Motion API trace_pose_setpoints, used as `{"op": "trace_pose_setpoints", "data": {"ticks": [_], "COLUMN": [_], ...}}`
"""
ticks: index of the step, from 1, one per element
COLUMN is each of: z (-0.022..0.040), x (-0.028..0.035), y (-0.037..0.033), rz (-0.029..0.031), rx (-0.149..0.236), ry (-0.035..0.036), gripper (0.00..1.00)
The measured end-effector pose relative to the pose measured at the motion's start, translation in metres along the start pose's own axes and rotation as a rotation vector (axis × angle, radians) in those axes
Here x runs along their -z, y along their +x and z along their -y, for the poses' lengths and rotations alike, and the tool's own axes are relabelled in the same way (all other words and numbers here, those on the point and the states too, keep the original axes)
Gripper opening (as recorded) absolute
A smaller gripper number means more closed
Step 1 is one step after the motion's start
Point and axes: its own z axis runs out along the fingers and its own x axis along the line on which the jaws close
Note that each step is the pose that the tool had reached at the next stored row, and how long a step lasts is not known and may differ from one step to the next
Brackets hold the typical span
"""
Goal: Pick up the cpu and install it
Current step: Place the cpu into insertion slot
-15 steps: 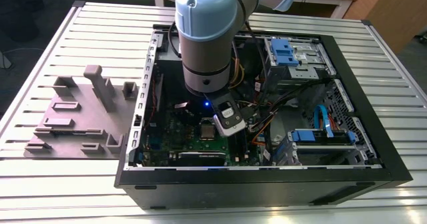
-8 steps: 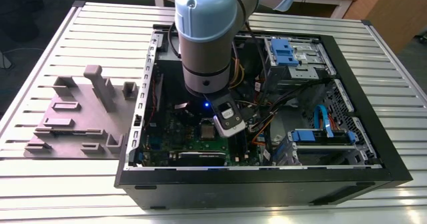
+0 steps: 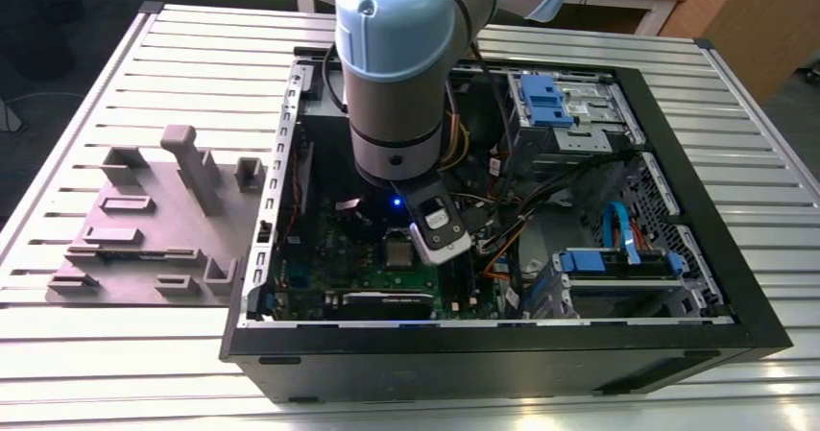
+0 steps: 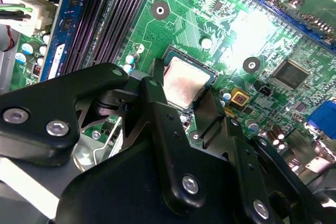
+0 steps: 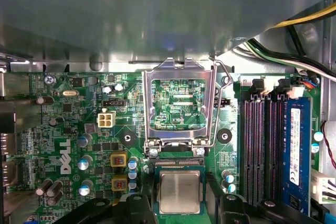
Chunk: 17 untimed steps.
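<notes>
The fingers (image 5: pixel 139 208) stand spread astride the cpu (image 5: pixel 179 192), seated on the motherboard (image 5: pixel 73 119) near the exterior view's centre.

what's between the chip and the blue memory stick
In the first wrist view, long black memory slots run between the chip and the blue memory stick, with a few small capacitors close to the chip.
</notes>
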Motion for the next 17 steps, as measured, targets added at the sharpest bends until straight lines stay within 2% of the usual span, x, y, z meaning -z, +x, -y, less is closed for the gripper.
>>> {"op": "trace_pose_setpoints", "data": {"ticks": [7,10,12,17], "z": [0.0,-0.0002,0.0,0.0], "x": [-0.0002,0.0019,0.0026,0.0028], "y": [0.0,-0.0003,-0.0003,-0.0001], "rz": [0.0001,0.001,0.0003,0.0002], "rx": [0.0,0.0,0.0,0.0], "ry": [-0.0003,-0.0019,-0.0007,-0.0016], "gripper": [0.47,0.47,0.47,0.47]}}
